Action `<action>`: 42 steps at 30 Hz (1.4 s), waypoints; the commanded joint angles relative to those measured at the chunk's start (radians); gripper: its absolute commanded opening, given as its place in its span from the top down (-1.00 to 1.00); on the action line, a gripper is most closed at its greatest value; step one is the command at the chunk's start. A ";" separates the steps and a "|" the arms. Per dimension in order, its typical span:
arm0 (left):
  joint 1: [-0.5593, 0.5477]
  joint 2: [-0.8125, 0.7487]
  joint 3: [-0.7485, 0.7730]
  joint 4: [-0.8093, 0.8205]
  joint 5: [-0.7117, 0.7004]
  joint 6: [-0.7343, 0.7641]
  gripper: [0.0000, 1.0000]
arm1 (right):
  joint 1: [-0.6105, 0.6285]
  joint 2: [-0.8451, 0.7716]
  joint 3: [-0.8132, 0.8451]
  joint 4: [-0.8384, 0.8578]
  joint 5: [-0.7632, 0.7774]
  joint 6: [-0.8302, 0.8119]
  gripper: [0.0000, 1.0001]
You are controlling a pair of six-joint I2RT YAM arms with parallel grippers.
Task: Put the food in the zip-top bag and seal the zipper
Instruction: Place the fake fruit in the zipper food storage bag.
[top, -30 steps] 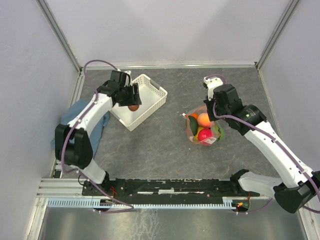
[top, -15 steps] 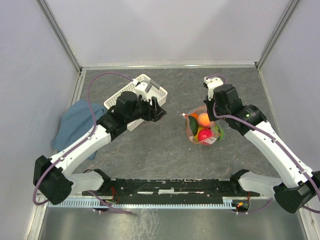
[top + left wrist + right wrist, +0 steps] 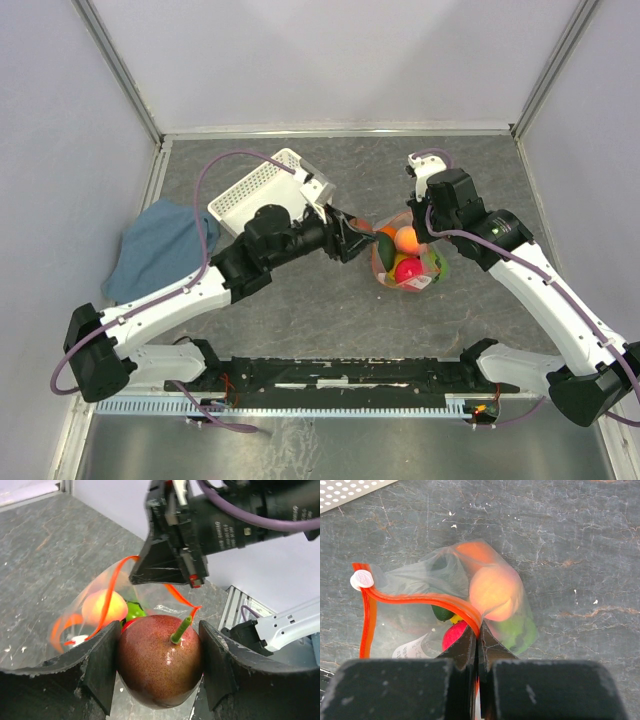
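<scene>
My left gripper (image 3: 159, 667) is shut on a brown-red toy fruit (image 3: 160, 660) with a green stem, held just left of the bag's mouth; in the top view the left gripper (image 3: 357, 240) is at the bag's left edge. The clear zip-top bag (image 3: 405, 255) holds the peach (image 3: 492, 592), an orange, a red piece (image 3: 454, 632), green pieces and a dark green one. My right gripper (image 3: 478, 637) is shut on the red-orange zipper strip (image 3: 420, 599), holding the mouth up. The white slider (image 3: 362, 579) sits at the strip's left end.
The white lattice basket (image 3: 258, 187) stands upright at the back left. A blue cloth (image 3: 155, 245) lies at the left edge. The cell walls stand close on the left and right.
My left arm has swung from the basket rightward across the table, carrying the brown-red fruit up to the bag's mouth. The basket has stayed in place. The right arm has not moved.
</scene>
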 commanded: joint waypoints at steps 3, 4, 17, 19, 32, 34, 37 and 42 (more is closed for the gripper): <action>-0.090 0.060 0.005 0.196 -0.043 0.180 0.26 | 0.001 -0.022 0.038 0.022 -0.020 0.018 0.97; -0.100 0.073 0.000 0.213 -0.047 0.197 0.26 | 0.000 -0.020 0.038 0.023 -0.022 0.018 0.97; -0.120 0.291 0.049 0.291 -0.070 0.356 0.21 | 0.000 -0.016 0.048 0.015 -0.055 0.021 0.97; -0.120 0.319 0.058 0.291 -0.085 0.370 0.20 | 0.000 -0.016 0.049 0.013 -0.060 0.021 0.97; -0.121 0.433 0.117 0.268 -0.186 0.377 -0.13 | 0.001 -0.019 0.031 0.021 -0.084 0.024 0.97; -0.120 0.430 0.117 0.265 -0.186 0.369 -0.20 | 0.000 -0.023 0.029 0.019 -0.082 0.023 0.97; -0.120 0.413 0.116 0.245 -0.185 0.360 -0.29 | 0.000 -0.025 0.026 0.020 -0.076 0.023 0.97; -0.120 0.364 0.112 0.198 -0.190 0.346 -0.43 | 0.001 -0.025 0.024 0.023 -0.070 0.023 0.97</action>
